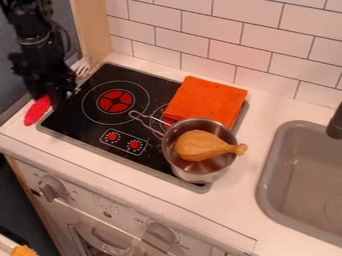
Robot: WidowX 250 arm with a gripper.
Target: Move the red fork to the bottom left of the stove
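Observation:
The black gripper (57, 92) hangs down at the upper left, over the left edge of the stove (67, 120). It covers the middle of the red fork (38, 110). The fork's red handle sticks out below and left of the gripper, on the white counter beside the stove's left edge. Its pale tines (83, 69) show up and to the right of the gripper, near the stove's upper left corner. Whether the gripper holds the fork is hidden.
A metal pot (190, 173) with a toy drumstick (200, 146) stands at the stove's right side. Behind it lies an orange cloth (208, 99). A grey sink (300, 175) is at the right; a wooden panel (93, 27) rises behind the arm.

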